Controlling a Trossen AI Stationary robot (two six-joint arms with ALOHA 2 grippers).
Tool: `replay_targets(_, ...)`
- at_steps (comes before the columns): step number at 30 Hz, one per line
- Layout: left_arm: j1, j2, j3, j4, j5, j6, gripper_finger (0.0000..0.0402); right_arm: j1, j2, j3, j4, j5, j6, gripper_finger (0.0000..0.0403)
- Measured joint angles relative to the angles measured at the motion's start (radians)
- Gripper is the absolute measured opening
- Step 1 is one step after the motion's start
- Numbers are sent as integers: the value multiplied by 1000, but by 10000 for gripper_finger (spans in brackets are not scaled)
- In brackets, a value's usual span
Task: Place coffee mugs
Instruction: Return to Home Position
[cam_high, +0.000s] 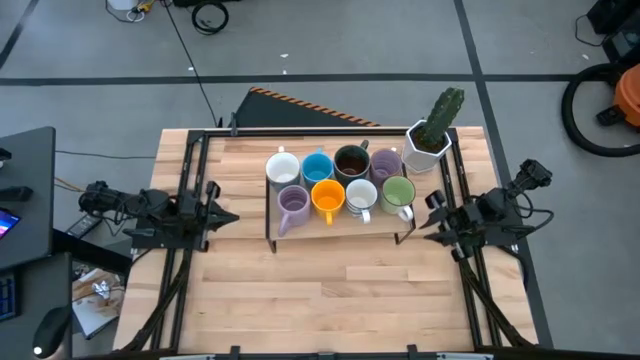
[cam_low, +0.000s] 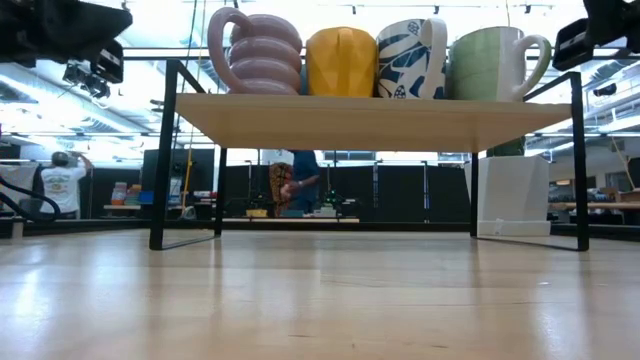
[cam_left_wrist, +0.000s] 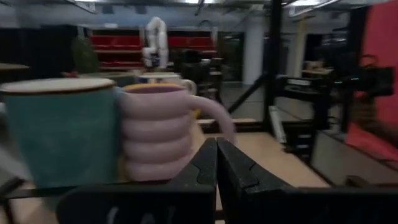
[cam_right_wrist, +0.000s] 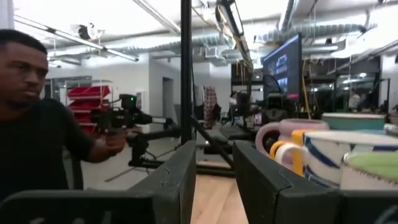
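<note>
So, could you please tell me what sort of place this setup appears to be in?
Probably a robotics lab or workshop. The left arm and the right arm flank a wooden table. Exposed ceiling ducts run overhead, and red storage racks stand in the room behind.

Eight coffee mugs stand on the shelf, four in each of two rows. By colour: one blue mug (cam_high: 317, 166), one dark brown mug (cam_high: 351, 161), one orange mug (cam_high: 328, 197), one green mug (cam_high: 398, 192), two purple — a ribbed purple mug (cam_high: 293, 205) and a plain purple mug (cam_high: 385, 164) — one teal mug with a white inside (cam_high: 282, 166), and one blue-patterned white mug (cam_high: 361, 197).

One black-framed shelf (cam_high: 310, 226). One hexagonal white pot (cam_high: 427, 146) holding one cactus (cam_high: 445, 110). One wooden table (cam_high: 330, 300). Two robot arms: left arm (cam_high: 165, 215), right arm (cam_high: 485, 215).

The low view shows two people in the room behind — a person at far left (cam_low: 63, 188) and a person seen under the shelf (cam_low: 297, 182).
</note>
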Motion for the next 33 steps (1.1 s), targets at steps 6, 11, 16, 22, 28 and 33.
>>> replay_targets(6, 0, 0, -99, 108, 37, -48, 3, 0, 0, 0, -51, -11, -42, 113)
replay_targets(11, 0, 0, -126, 129, 31, -35, 3, 1, 8, 0, -80, -11, -17, 113)
replay_targets(16, 0, 1, -126, 113, -38, -14, 3, 1, 10, 0, -76, -10, 103, 113)
replay_targets(22, 0, 2, -126, 104, -46, -14, 23, 1, 10, 0, -75, 8, 119, 113)
replay_targets(28, 0, 2, -126, 104, -46, -71, 29, 1, 10, 0, -75, 8, 119, 113)
replay_targets(33, 0, 2, -126, 104, -46, -63, 30, 1, 10, 0, -75, 10, 119, 113)
